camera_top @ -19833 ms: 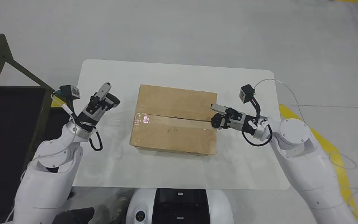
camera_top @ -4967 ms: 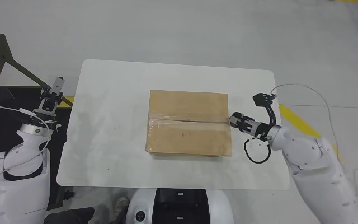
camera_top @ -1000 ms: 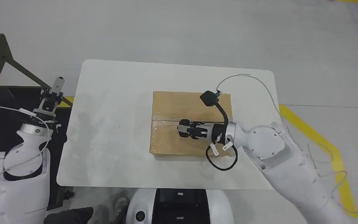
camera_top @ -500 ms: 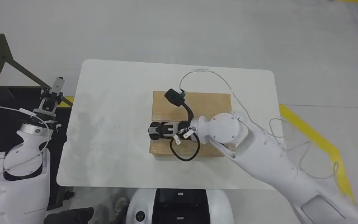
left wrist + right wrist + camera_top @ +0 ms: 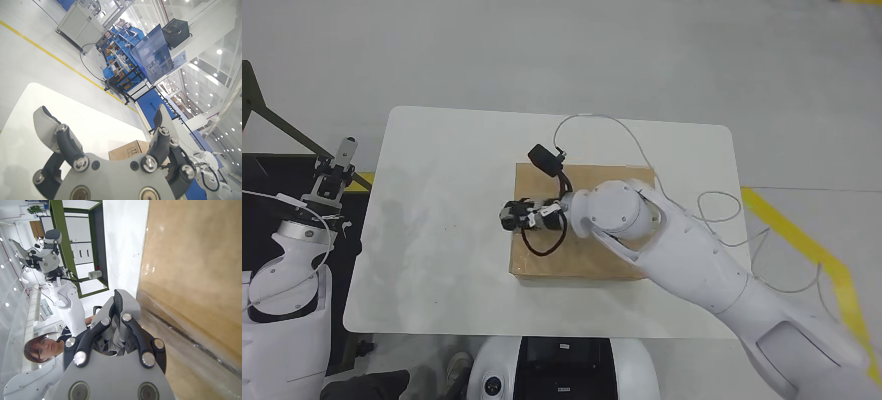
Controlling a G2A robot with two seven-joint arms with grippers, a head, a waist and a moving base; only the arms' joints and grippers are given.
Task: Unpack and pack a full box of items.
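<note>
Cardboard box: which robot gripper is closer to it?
Right. The right gripper sits at the edge of the cardboard box; the left gripper is far off, past the edge of the table.

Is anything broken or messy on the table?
Nothing stands out. The cardboard box sits flat on the table, flaps shut along the taped seam. The right hand, shut, is at the box's edge.
</note>
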